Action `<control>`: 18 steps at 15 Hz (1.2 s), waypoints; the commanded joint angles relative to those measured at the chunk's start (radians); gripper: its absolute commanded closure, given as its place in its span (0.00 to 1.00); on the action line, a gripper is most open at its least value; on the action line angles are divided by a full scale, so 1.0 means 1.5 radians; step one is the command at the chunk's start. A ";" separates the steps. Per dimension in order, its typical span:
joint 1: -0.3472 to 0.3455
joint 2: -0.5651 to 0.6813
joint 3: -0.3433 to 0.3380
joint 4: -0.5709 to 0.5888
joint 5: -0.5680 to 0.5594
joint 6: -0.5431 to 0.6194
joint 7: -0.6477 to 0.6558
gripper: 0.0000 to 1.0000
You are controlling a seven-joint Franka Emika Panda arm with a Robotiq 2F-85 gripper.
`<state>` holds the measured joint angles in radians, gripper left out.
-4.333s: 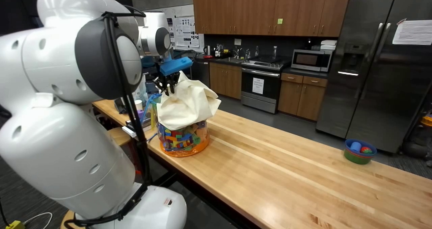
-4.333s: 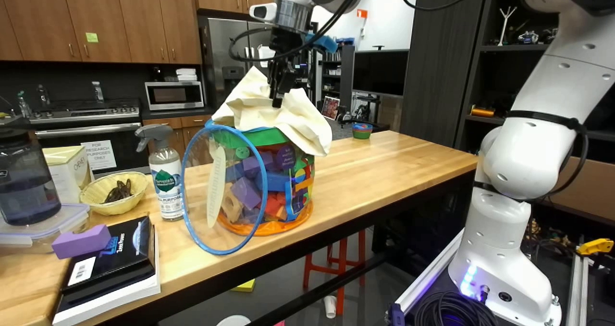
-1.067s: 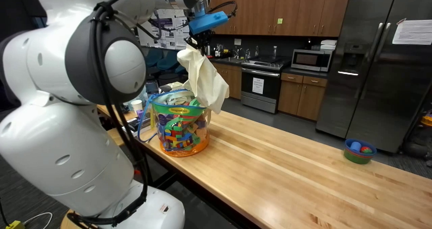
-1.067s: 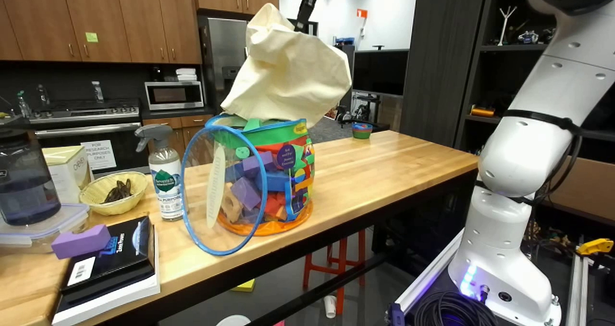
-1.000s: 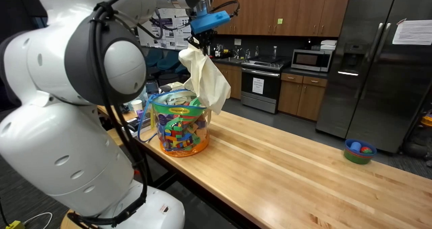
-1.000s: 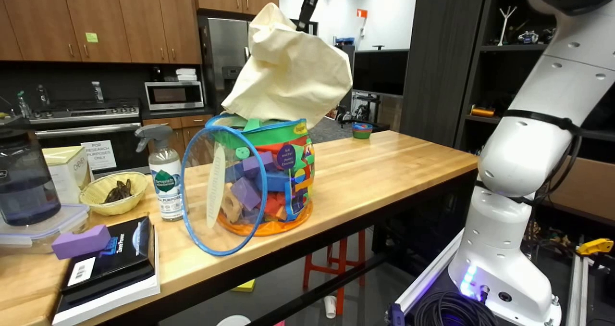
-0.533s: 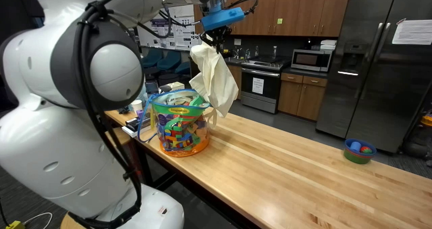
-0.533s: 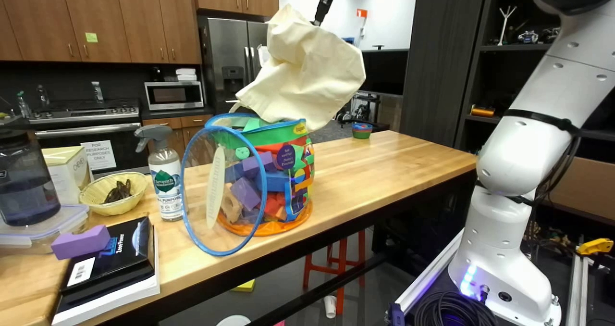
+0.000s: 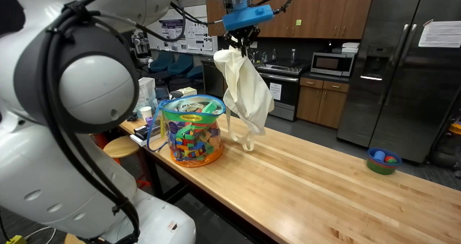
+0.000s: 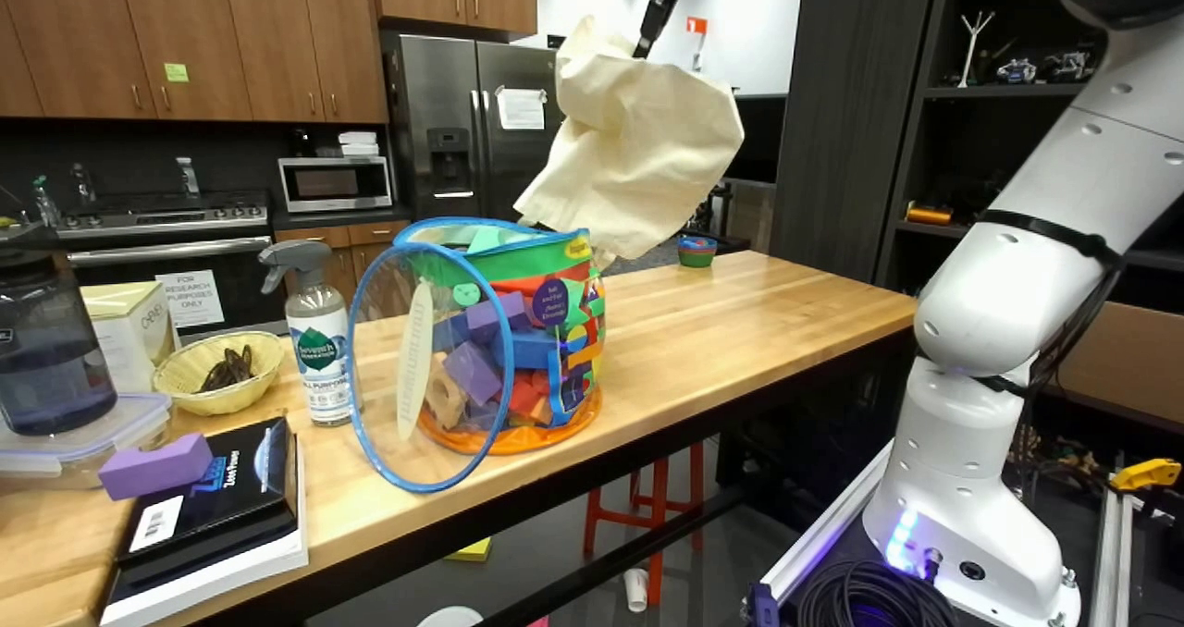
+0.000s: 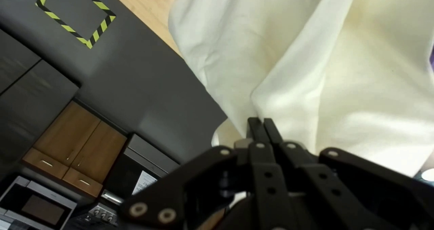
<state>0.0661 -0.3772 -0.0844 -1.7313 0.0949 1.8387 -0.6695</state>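
Note:
My gripper (image 9: 244, 52) is shut on a cream cloth bag (image 9: 248, 89) and holds it up by its upper part. The bag hangs crumpled, with strap loops dangling low over the table. In the wrist view the fingertips (image 11: 260, 120) pinch a fold of the cloth (image 11: 295, 60), which fills much of the picture. The bag also hangs from the gripper (image 10: 640, 52) in an exterior view (image 10: 638, 155). A clear toy bucket with a green band (image 9: 176, 116), blue rim and orange base stands beside the bag, full of coloured blocks. Its round clear lid (image 10: 416, 359) hangs open at its side.
On the wooden table (image 9: 306, 190), stacked bowls (image 9: 382, 163) with small toys stand toward the far end. Near the bucket are a spray bottle (image 10: 319, 354), a yellow basket (image 10: 217, 396), a black box (image 10: 222, 497) and a purple block (image 10: 155, 465). A dark jar (image 10: 46, 359) stands behind.
The gripper has lifted the cloth bag off the top of the bucket and carried it sideways past the rim, uncovering the opening. The bucket and lid have stayed in place.

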 commanded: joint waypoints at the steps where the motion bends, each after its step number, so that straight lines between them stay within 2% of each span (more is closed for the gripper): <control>1: -0.008 -0.046 -0.008 -0.036 -0.013 -0.004 0.011 0.99; 6: -0.001 -0.077 -0.002 -0.067 -0.027 -0.009 0.014 0.99; 11: 0.024 -0.111 0.031 -0.097 -0.027 -0.027 0.018 0.99; 18: 0.108 -0.158 0.084 -0.135 0.003 -0.044 0.000 0.99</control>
<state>0.1776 -0.5567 0.0275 -1.8949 0.0829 1.7775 -0.6560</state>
